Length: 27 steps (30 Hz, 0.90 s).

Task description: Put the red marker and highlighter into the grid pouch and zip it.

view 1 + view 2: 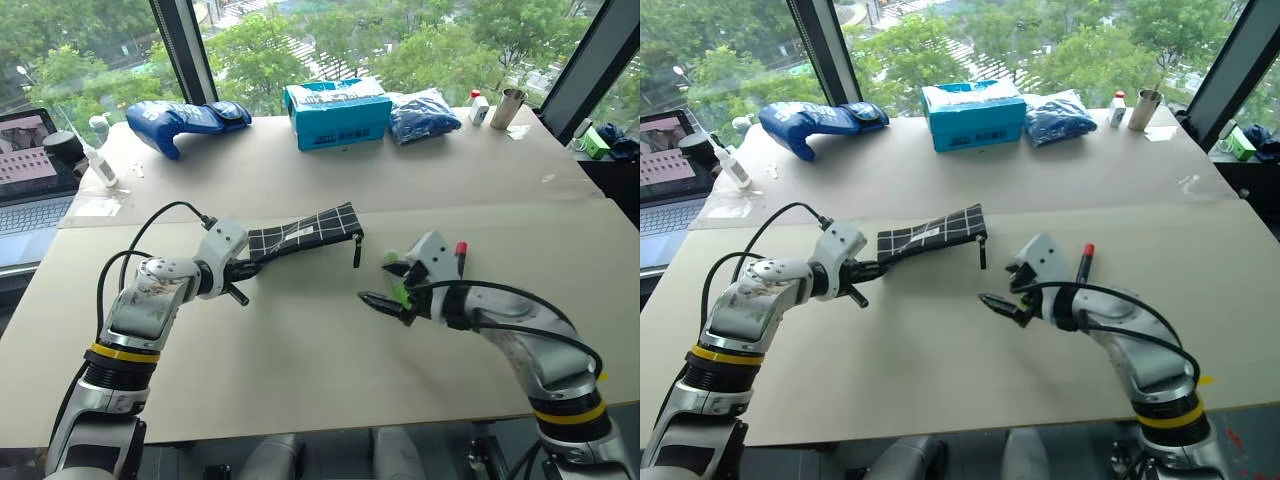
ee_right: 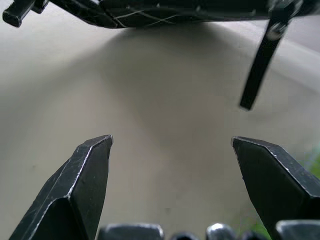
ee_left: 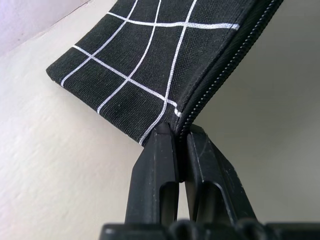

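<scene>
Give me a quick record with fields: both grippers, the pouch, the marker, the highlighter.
left gripper: shut on the grid pouch's corner by the zipper
right gripper: open, holding nothing
grid pouch: lifted off the table, zipper pull cord hanging down
red marker: lying on the table beside the right arm
highlighter: green, partly hidden behind the right gripper

Head cameras look down; wrist cameras face the grid pouch (image 3: 150,65) closely.
</scene>
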### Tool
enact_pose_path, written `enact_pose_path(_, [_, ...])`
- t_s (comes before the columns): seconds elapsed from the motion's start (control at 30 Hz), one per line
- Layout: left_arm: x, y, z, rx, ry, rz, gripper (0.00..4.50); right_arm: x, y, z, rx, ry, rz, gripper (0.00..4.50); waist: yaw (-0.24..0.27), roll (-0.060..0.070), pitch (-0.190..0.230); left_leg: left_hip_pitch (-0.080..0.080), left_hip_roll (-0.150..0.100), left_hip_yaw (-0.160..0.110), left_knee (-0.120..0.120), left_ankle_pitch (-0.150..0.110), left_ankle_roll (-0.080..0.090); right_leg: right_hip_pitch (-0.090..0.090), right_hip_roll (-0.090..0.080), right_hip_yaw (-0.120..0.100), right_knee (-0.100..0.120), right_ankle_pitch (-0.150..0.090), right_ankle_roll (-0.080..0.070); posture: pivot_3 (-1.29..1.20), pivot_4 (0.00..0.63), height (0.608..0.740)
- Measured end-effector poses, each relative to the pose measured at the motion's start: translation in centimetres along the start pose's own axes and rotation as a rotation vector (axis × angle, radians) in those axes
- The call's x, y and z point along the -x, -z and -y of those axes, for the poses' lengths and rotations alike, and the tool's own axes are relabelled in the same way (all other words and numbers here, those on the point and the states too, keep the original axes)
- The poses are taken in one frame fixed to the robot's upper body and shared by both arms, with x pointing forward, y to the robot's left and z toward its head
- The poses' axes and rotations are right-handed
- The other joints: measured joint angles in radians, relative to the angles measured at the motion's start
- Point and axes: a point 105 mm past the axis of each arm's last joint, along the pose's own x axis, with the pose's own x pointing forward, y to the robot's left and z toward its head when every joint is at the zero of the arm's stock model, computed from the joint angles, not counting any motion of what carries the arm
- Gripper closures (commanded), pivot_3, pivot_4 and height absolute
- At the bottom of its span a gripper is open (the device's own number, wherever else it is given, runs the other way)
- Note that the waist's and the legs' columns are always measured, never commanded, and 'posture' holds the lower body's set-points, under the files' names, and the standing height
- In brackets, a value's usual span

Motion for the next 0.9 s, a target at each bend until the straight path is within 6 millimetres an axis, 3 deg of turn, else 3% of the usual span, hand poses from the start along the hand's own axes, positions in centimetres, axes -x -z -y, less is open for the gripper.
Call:
enact_pose_path(0.13, [0.7, 0.8, -0.1, 0.029, -0.035, -0.075, 4.50, -0.9, 0.2, 0.7, 0.048, 0.030, -0.016, 0.29, -0.001, 0.000, 0.000, 0.000, 0.000, 0.000, 0.001, 0.000, 0.000, 0.000, 0.001, 0.000, 0.000, 0.000, 0.000, 0.00, 0.150, 0.740])
enact_pose_path(0.37, [2.1, 1.0, 0.1, 0.022, -0.065, -0.123, 4.50, -1.4, -1.4, 5.0, 0.058, 0.213, 0.026, 0.29, 0.001, 0.000, 0.000, 0.000, 0.007, 0.001, 0.001, -0.001, -0.002, 0.000, 0.008, 0.001, -0.001, 0.002, -0.003, 0.00, 0.150, 0.740])
enact_pose_path(0.73, [1.7, 0.9, 1.5, 0.077, -0.027, -0.122, 4.50, -4.9, -1.6, 2.9, -0.050, 0.190, 0.079, 0.29, -0.002, 0.000, 0.000, 0.000, 0.007, 0.001, 0.001, -0.001, -0.003, -0.003, 0.009, 0.002, 0.001, 0.003, -0.005, 0.00, 0.150, 0.740])
enact_pose_path(0.9, [1.5, 0.9, 2.0, 0.098, -0.001, -0.121, 4.50, -5.7, -1.1, 4.2, -0.068, 0.261, 0.050, 0.29, -0.001, 0.000, 0.000, 0.000, 0.007, 0.001, 0.001, -0.001, -0.003, -0.003, 0.009, 0.002, 0.001, 0.003, -0.005, 0.00, 0.150, 0.740])
